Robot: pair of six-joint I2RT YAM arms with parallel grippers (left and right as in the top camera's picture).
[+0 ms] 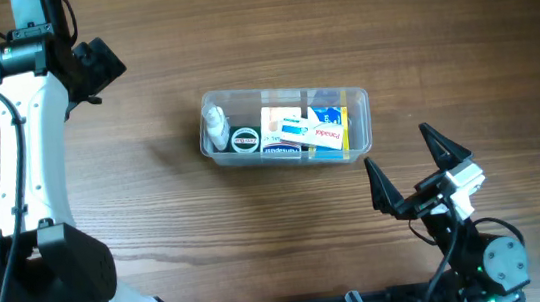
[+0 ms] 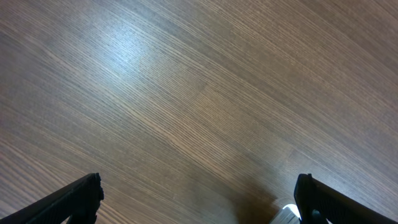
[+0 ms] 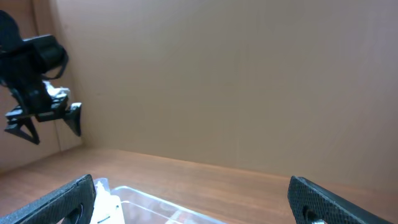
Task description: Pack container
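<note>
Seemingly the packing is judged nearly done: a bottle (image 1: pixel 215 127) and boxes (image 1: pixel 303 129) are seen inside the container (image 1: pixel 284 89), and nothing loose is seen on the table (image 1: pixel 261 252). Both jaws are held wide and empty; the container is placed mid-table, near the right jaws, well apart from the left jaws.

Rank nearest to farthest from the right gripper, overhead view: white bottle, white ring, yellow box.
From the right gripper:
1. yellow box, right end of the container
2. white ring, left of middle
3. white bottle, far left end
</note>
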